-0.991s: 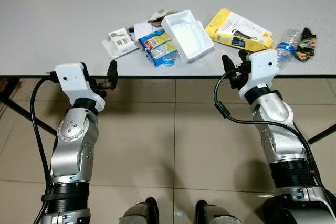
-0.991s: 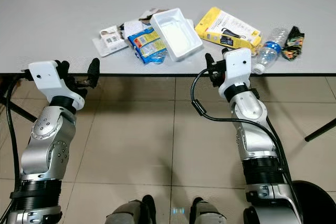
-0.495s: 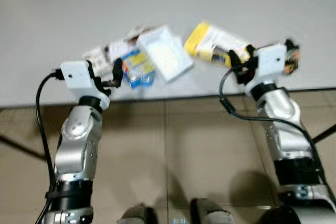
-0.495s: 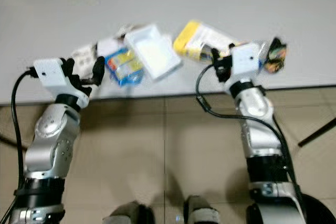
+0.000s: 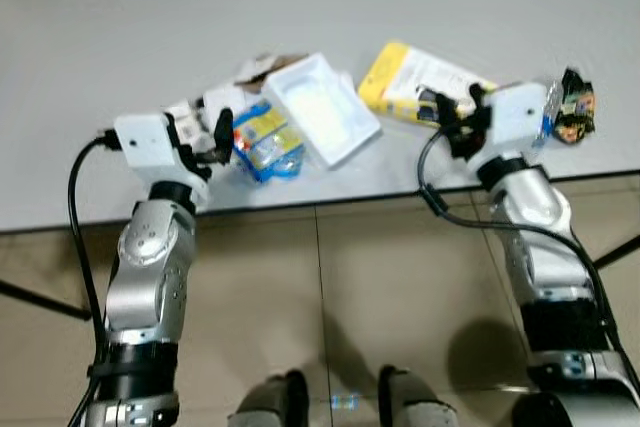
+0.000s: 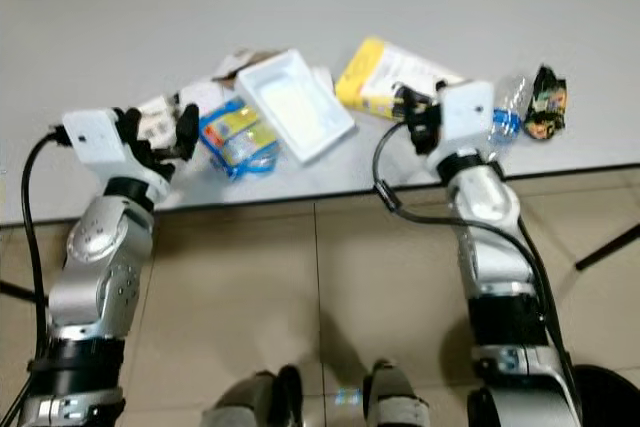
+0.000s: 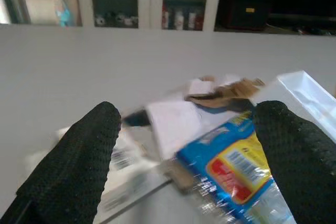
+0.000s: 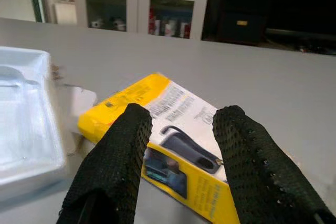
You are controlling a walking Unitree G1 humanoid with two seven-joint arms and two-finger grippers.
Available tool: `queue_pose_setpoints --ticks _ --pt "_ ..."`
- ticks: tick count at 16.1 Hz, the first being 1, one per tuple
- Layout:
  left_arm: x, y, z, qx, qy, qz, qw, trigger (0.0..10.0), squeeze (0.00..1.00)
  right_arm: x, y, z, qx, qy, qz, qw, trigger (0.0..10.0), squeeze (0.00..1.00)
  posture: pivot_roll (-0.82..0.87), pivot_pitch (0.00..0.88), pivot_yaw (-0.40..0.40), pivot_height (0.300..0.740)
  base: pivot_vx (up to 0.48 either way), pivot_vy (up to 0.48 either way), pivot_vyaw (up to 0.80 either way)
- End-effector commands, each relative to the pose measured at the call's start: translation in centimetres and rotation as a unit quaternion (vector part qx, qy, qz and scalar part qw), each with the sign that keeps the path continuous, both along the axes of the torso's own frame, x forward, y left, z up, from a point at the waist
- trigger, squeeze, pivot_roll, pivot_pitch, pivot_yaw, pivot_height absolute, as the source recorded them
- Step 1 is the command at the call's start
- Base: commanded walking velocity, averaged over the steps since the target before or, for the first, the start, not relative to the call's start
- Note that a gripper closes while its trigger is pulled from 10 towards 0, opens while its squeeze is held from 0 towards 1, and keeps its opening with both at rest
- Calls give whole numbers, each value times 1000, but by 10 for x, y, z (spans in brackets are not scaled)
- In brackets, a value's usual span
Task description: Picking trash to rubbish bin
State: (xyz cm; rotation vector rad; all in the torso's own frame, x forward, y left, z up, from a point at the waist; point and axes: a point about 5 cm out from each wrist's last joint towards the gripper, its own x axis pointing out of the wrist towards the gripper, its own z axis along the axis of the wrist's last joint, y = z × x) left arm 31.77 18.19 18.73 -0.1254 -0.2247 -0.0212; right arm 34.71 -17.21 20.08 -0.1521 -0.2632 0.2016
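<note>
Both arms reached forward over grey table (image 5: 120, 27) since second ago. Left gripper (image 5: 200, 132) held open over white label card (image 7: 128, 163), blue snack packet (image 5: 268, 140) just beside. Right gripper (image 5: 455, 112) held open above yellow package (image 8: 173, 129). White tray (image 5: 320, 120) seen between them; bottle (image 6: 505, 112) and dark wrapper (image 5: 573, 112) lying near right wrist.

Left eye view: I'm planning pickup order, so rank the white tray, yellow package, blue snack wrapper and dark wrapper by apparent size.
1. White tray and yellow package: look alike, though the right end effector covers part of the package.
2. Blue snack wrapper.
3. Dark wrapper, smallest.
</note>
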Motion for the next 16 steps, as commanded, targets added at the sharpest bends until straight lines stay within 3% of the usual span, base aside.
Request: queue_pose_setpoints --ticks 1,5,8,12,16 --pt "-2 10 -4 5 9 22 1000 10000 0 -2 6 1 5 -5 11 1000 10000 0 -139 206 84 740 0 0 0" --pt "-3 26 -6 30 19 80 996 10000 0 -1 4 3 9 -4 16 1000 10000 0 -133 206 81 740 0 0 0" --pt "-4 23 -11 25 31 69 997 10000 0 1 6 5 12 -2 21 1000 10000 0 -133 206 81 740 0 0 0" --pt "-3 23 -12 24 33 75 996 10000 0 -1 19 7 19 17 81 996 10000 0 -132 202 80 740 0 0 0" --pt "-2 25 -11 23 34 75 996 10000 0 0 18 7 14 16 80 997 10000 0 -133 202 82 740 0 0 0"
